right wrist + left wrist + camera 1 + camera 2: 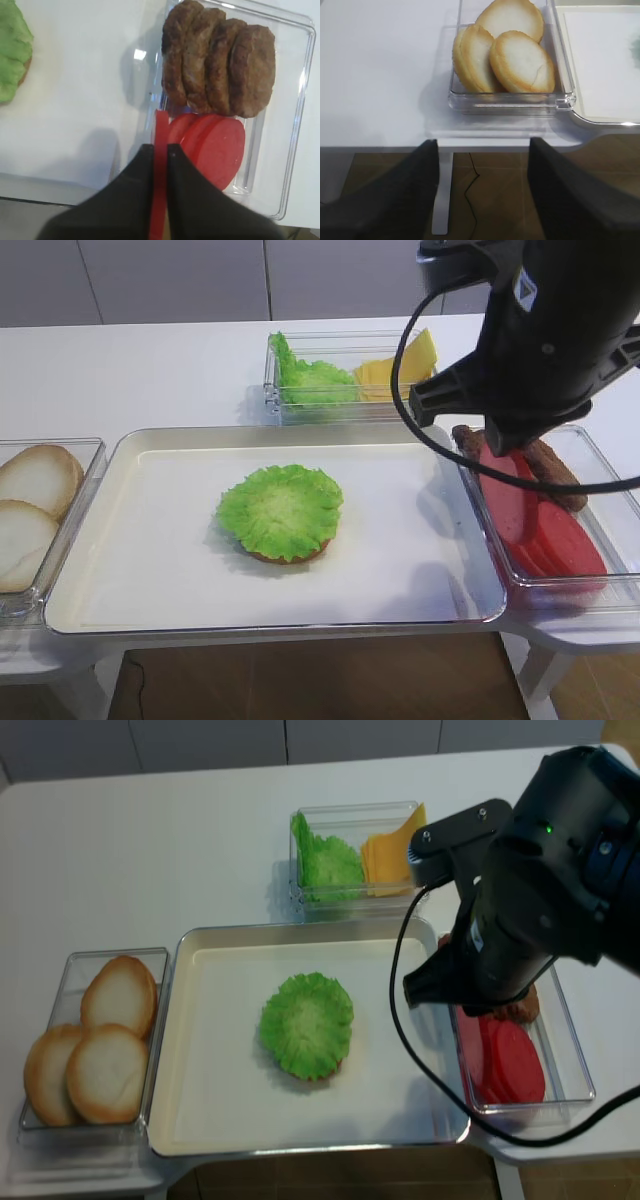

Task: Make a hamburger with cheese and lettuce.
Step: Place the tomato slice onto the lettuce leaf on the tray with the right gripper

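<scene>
The hamburger [283,512] is a bun base topped by a ruffled green lettuce leaf, in the middle of the cream tray [150,560]; it also shows in the second high view [306,1025] and at the right wrist view's left edge [12,55]. Spare lettuce [315,380] and pale-yellow cheese slices [385,370] stand in a clear box at the back. My right gripper [160,150] is shut on a thin red slice [160,127], held edge-on above the right box. My left gripper [482,142] is open and empty, off the table's front edge by the bun box.
A clear box on the right holds red slices [215,145] and several dark brown patties [220,65]. A clear box on the left holds pale bun halves [510,55]. My right arm [540,340] hangs over the tray's right rim.
</scene>
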Available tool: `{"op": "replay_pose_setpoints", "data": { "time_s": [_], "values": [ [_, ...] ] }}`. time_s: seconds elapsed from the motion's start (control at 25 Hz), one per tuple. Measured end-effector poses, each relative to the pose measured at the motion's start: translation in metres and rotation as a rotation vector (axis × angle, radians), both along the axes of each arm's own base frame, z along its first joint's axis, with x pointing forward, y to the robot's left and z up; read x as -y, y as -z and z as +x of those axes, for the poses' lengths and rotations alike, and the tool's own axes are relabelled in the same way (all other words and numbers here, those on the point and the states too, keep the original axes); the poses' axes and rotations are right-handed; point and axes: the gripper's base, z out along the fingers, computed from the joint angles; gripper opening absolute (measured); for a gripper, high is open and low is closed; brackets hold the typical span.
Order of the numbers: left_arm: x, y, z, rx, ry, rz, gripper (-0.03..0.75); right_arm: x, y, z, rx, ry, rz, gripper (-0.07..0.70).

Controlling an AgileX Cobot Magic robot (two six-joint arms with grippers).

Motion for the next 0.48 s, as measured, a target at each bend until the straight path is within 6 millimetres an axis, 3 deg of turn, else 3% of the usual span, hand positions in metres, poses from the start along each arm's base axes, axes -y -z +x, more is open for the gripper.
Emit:
{"op": "replay_pose_setpoints", "data": {
  "time_s": [0.48],
  "values": [
    [0.000, 0.000, 0.000, 0.000, 0.000, 0.000, 0.418, -0.009, -0.038, 0.005, 0.076, -0.023, 0.107, 0.060]
  ]
}}
